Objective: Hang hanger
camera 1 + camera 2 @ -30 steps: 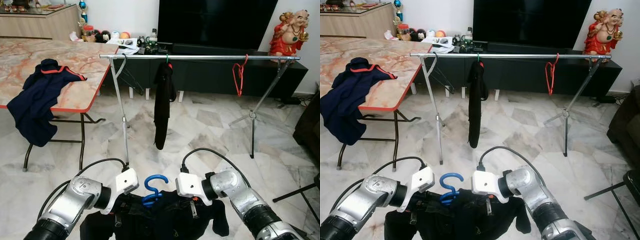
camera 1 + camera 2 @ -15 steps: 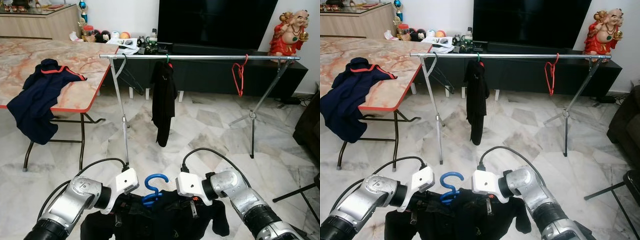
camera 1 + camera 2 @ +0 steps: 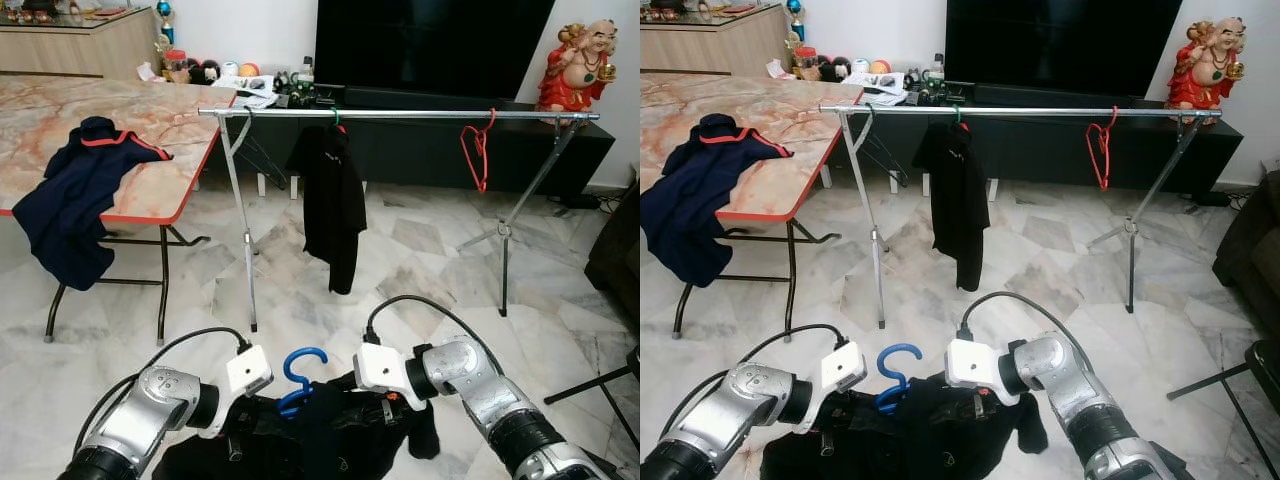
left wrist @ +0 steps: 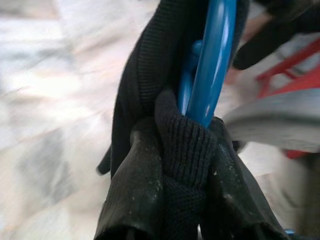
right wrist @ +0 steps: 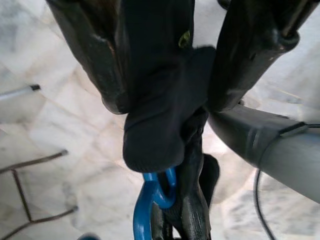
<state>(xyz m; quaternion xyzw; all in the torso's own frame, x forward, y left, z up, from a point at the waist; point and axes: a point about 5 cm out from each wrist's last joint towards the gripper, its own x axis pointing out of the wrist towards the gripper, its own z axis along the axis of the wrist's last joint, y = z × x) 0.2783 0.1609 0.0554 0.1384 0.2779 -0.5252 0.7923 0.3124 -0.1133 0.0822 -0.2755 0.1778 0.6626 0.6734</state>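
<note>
Gripping black garment [image 3: 320, 450] on blue hanger [image 3: 298, 378] with left gripper [image 4: 170, 200] clamped and right gripper [image 5: 165, 95] open around it; clothes rail [image 3: 400, 114] at twelve o'clock.

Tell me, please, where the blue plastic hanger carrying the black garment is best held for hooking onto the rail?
Probably by its two cloth-covered shoulders, from either side below the hook. The blue plastic hanger points its open hook up, and the left gripper pinches it there through the black garment, with the right gripper open.
</note>
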